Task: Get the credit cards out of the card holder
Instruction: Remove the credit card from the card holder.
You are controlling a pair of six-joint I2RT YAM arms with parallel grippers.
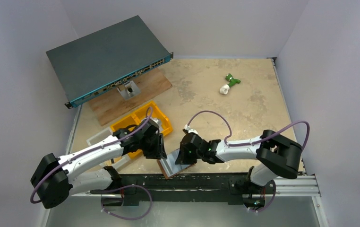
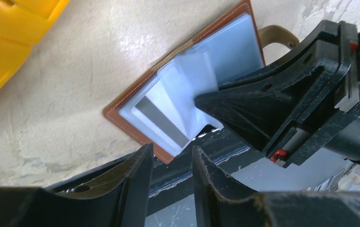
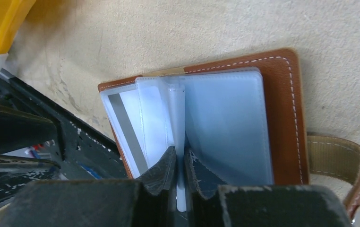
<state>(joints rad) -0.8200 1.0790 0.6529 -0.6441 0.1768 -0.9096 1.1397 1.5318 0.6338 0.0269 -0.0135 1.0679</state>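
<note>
2 grippers meet over the wallet (image 3: pixel 282 94), which lies open at the near edge of the table (image 1: pixel 244 109), between the arms. The right gripper (image 3: pixel 179 157) is clamped on a thin pale leaf (image 2: pixel 190 78) standing up from the wallet's middle; whether that leaf is a card or only a clear sleeve I cannot tell. The left gripper (image 2: pixel 172 152) hovers just off the wallet's near corner, jaws apart with nothing between them. The step in hand looks like drawing a card free. It should go best with a slow, straight pull along the sleeve's open end while the left gripper pins the leather, so the wallet neither lifts nor slides off the edge. 1 card (image 3: pixel 124 125) with a grey stripe sits in the leftmost sleeve; whether the other sleeves hold more I cannot tell. The yellow bin (image 1: pixel 166 124) stands behind the left arm, and I cannot tell what it holds.
</note>
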